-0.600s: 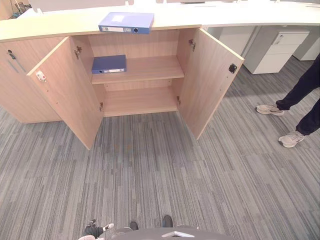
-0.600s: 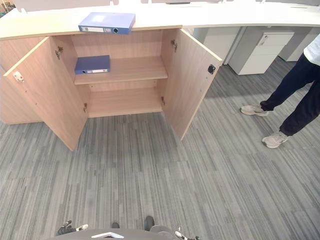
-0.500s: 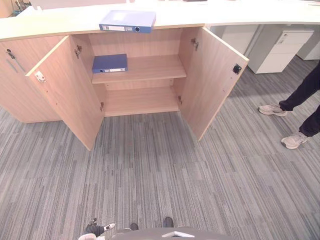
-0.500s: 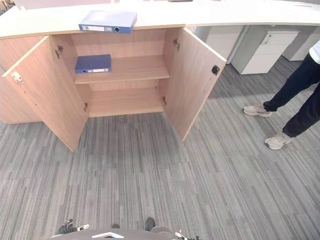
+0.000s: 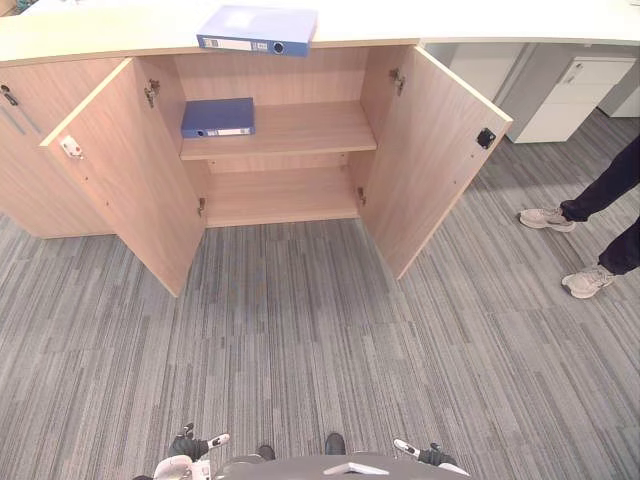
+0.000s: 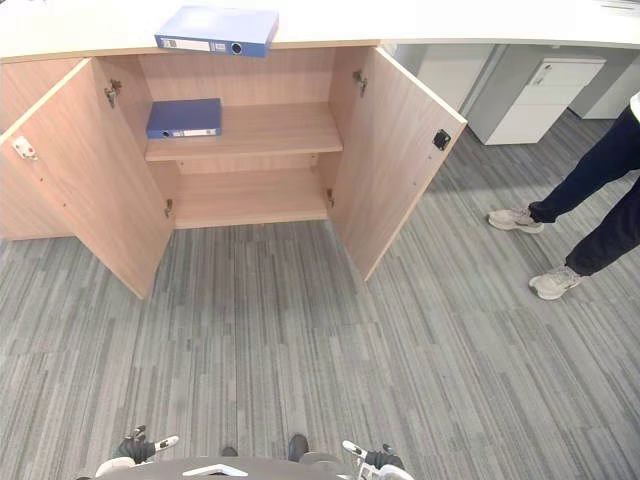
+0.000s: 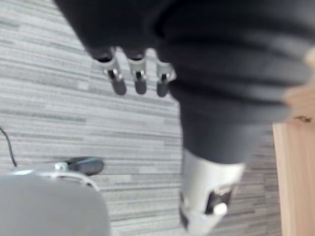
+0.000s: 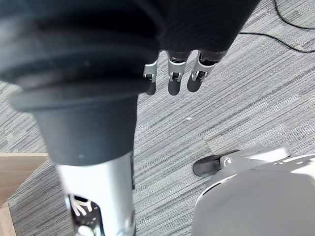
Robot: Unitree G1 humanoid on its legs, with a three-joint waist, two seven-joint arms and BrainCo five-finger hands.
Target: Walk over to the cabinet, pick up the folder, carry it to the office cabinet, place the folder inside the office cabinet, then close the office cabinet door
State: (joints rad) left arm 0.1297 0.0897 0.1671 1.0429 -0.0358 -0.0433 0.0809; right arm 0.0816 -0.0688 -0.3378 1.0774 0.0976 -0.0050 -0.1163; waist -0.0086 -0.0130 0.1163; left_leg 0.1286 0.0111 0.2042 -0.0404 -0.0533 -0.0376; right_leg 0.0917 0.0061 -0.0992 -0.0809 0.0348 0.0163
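I see a blue folder (image 5: 258,29) lying flat on top of the cabinet (image 5: 100,42), upper centre-left of the frame, long axis side to side, spine toward me. At the bottom edge, left hand (image 5: 190,446) and right hand (image 5: 425,455) hang relaxed and empty (a second folder (image 5: 218,117) lies on the shelf (image 5: 300,130)). The folder is well ahead, slightly nearer my left hand.

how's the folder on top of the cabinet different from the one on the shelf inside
The top folder lies on the cabinet top; the shelf folder lies inside, at the upper shelf's left end. The top folder is lighter blue, the shelf folder darker. Both lie flat, spines facing out.
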